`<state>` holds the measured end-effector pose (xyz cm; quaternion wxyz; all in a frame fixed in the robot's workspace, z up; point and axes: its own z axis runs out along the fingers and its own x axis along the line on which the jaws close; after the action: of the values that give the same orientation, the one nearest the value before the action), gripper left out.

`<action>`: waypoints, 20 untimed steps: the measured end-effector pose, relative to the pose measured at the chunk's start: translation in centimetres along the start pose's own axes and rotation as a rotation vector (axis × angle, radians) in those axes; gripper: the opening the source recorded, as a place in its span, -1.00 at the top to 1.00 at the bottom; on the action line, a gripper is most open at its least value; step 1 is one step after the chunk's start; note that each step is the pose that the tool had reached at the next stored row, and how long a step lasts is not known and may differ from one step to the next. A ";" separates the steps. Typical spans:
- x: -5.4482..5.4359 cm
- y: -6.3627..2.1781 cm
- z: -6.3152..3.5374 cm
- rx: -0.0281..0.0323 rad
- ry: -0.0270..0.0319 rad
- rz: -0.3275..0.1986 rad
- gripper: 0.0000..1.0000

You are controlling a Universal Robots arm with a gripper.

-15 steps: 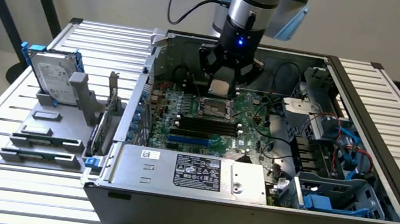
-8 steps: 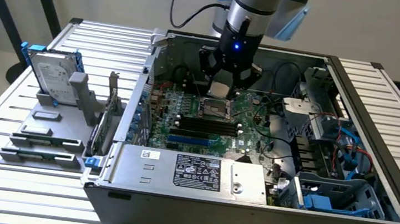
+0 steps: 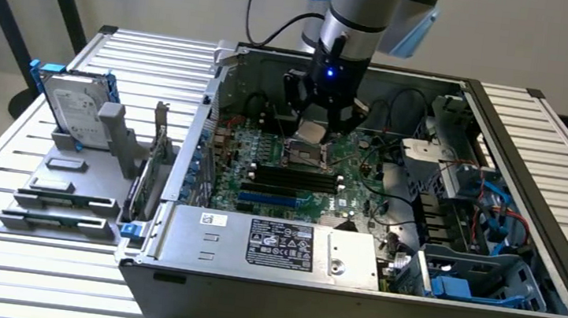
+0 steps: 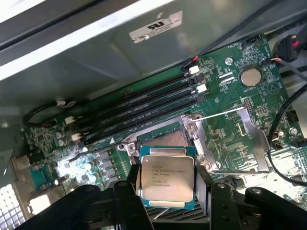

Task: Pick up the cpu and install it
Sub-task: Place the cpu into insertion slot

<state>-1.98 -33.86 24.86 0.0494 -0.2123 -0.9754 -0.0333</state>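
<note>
A: Cpu (image 4: 166,178), where is it?
B: Clamped by two opposite edges in the gripper (image 4: 167,194), hanging over the open socket (image 4: 162,138) on the motherboard (image 4: 230,96), inside the case (image 3: 331,310); not seated.
A: What makes this step go well?
B: I'd judge: keep it level, square its edges with the socket frame, lower gently without sliding, because the contacts are likely fragile.

Open space lies between the cpu (image 4: 166,178) and the open socket (image 4: 160,136); black cables (image 4: 287,109) run alongside.
</note>
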 end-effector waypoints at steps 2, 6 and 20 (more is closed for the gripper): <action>0.0 -0.01 0.32 -0.0040 -0.0016 0.036 -0.09; -0.1 -0.04 0.92 -0.0120 -0.0048 0.107 -0.09; -0.2 -0.07 1.64 -0.0403 -0.0152 0.355 -0.09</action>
<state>-1.98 -33.86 23.21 0.0428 -0.3822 -0.9221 -0.0420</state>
